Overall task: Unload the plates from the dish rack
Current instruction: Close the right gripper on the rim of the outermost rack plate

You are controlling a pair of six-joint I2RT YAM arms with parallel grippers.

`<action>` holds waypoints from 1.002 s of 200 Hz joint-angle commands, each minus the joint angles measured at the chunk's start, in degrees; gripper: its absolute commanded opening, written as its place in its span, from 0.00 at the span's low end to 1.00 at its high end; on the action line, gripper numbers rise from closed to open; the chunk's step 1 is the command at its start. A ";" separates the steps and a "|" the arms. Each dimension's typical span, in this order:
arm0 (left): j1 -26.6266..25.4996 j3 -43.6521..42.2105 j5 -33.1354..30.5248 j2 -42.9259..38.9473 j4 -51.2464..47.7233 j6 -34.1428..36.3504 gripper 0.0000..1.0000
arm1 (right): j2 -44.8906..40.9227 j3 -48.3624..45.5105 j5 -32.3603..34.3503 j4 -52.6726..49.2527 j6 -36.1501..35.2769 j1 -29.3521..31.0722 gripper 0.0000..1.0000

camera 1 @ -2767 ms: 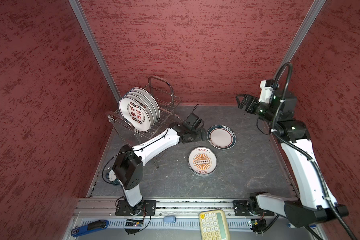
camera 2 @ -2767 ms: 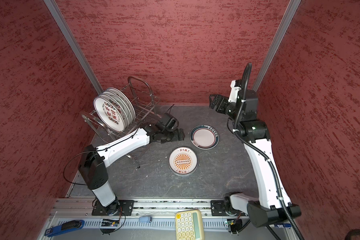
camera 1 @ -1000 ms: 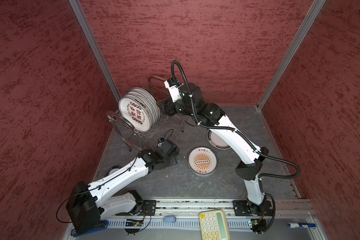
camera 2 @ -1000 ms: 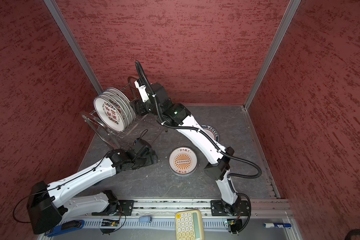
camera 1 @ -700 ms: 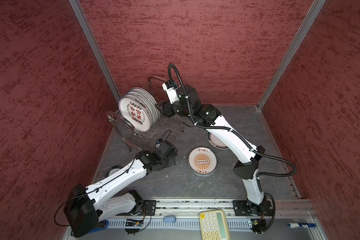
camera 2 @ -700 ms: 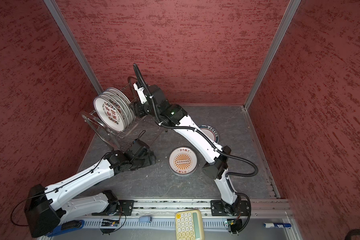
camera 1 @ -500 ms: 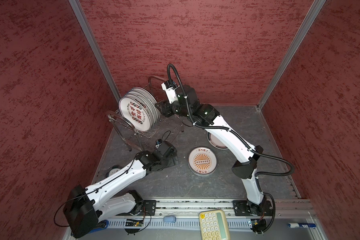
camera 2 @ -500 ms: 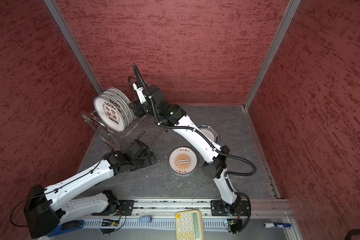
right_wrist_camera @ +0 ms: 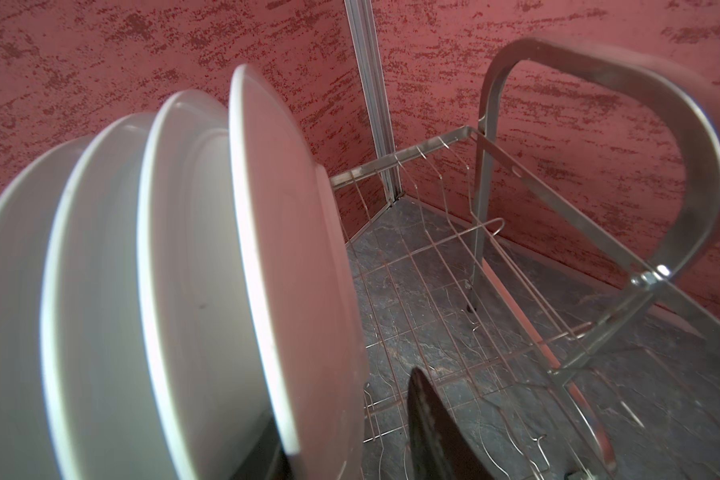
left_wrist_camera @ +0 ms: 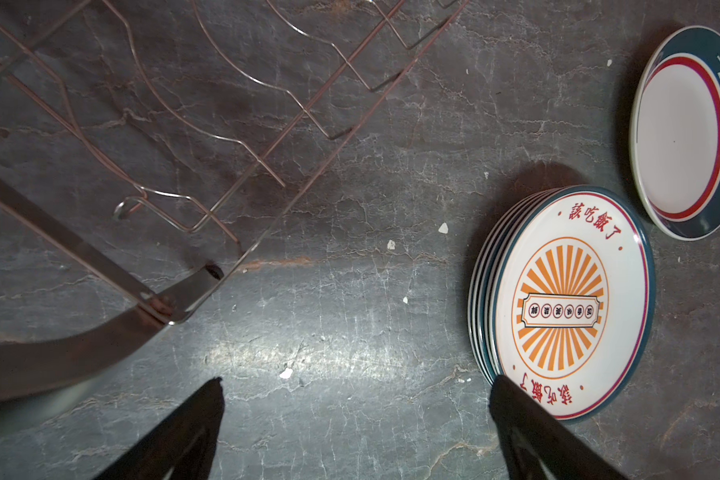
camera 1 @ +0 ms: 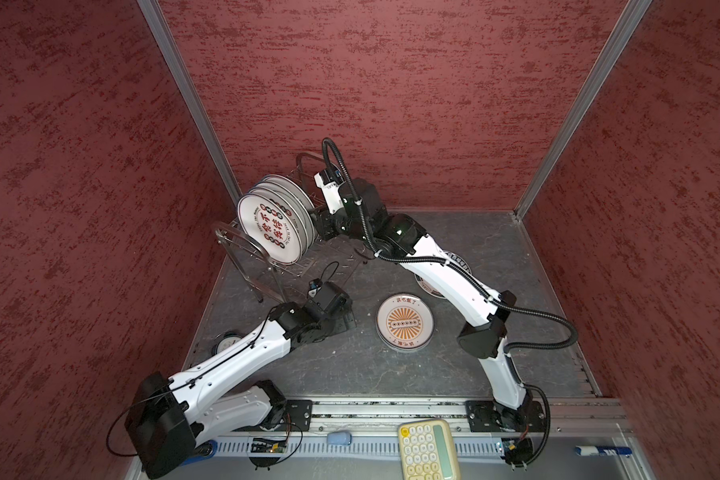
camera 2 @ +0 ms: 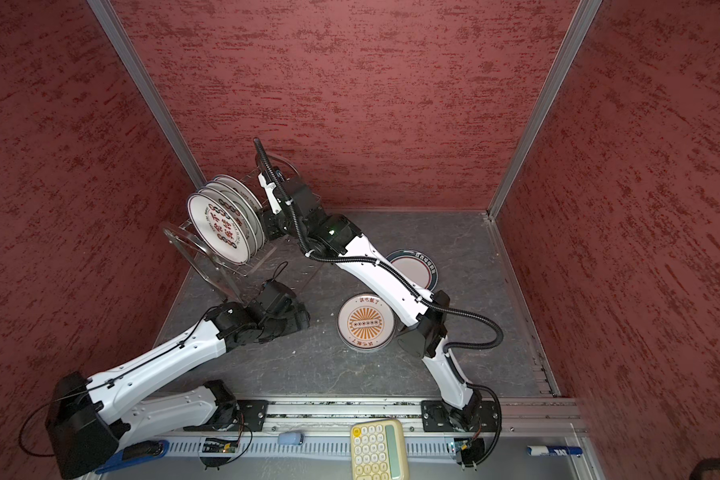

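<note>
Right arm has swung across from the far right side to the rack, left arm has pulled back toward the front of the table; right gripper [camera 1: 324, 224] now sits at the back end of the row of plates [camera 1: 275, 226], and in the right wrist view one of its fingers [right_wrist_camera: 429, 424] stands behind the rearmost plate [right_wrist_camera: 292, 270], the other is hidden on the plate's far side, so jaws straddle that rim, partly closed, cannot tell if they pinch it yet; four plates show in that view, upright on edge in the upper tier of the dish rack [right_wrist_camera: 699, 133], front one with red characters in both top views; left gripper [left_wrist_camera: 356, 415] spread wide, holding nothing, low over the table [camera 1: 350, 365] beside the rack's near corner; sunburst stack [camera 1: 404, 322] lies flat mid-table, just beside one left finger in the left wrist view; teal-rimmed plate [left_wrist_camera: 682, 133] flat behind the stack, partly under the right arm in both top views; yellow calculator [camera 1: 429, 451] at the front edge
</note>
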 commanded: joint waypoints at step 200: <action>3.41 -4.31 -1.71 -0.96 2.47 -2.93 0.99 | 1.80 1.02 7.80 7.54 -5.95 2.69 0.00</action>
